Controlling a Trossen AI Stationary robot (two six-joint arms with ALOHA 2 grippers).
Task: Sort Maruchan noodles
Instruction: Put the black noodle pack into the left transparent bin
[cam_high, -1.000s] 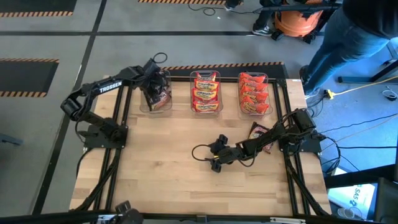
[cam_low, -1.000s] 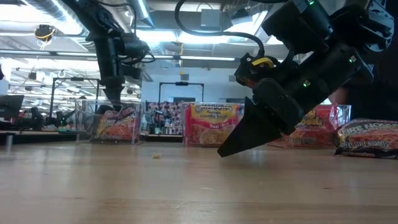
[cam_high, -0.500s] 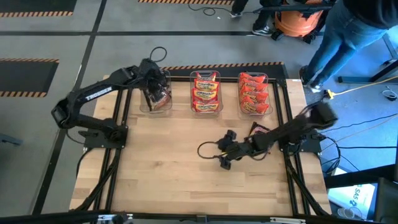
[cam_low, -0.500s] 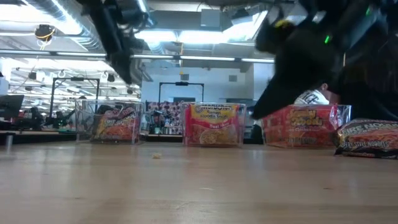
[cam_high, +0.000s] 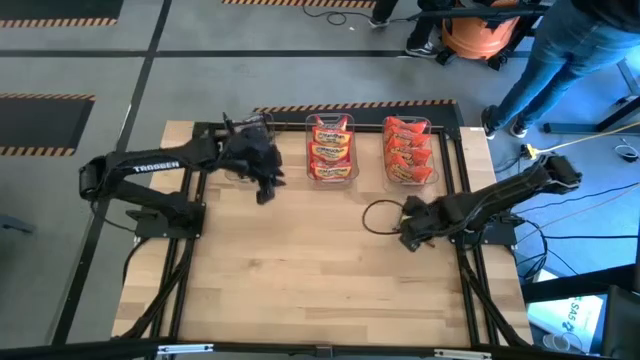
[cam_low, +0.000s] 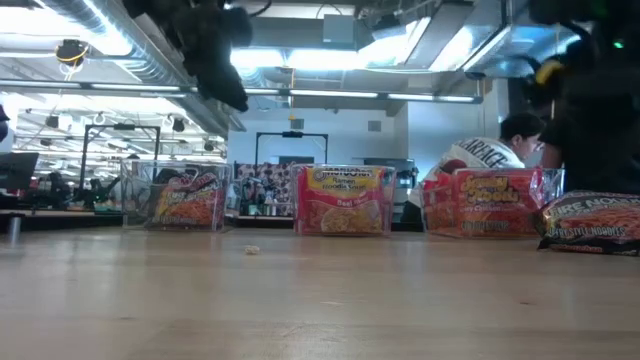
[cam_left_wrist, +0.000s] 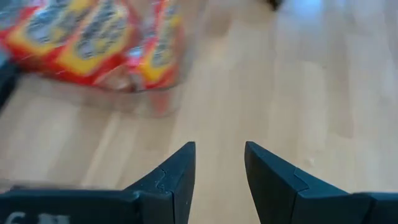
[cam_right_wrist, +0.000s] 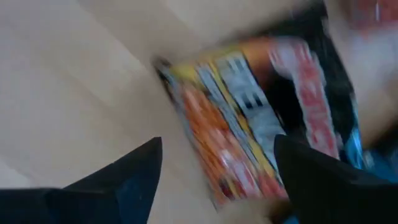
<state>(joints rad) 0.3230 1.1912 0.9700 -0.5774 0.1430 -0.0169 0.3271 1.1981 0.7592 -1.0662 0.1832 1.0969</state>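
Your right claw (cam_right_wrist: 214, 168) gapes over a dark packet (cam_right_wrist: 261, 112); your left claw (cam_left_wrist: 219, 163), parted and empty, hangs above the worktop (cam_high: 300, 260). "TROSSEN" marks the left arm (cam_high: 155, 168).

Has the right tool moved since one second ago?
Yes. The right tool moved rightward across the table, toward the dark noodle packet below the red-packet bin.

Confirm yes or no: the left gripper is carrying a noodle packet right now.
No: in the left wrist view the left gripper has open fingers with only bare table between them.
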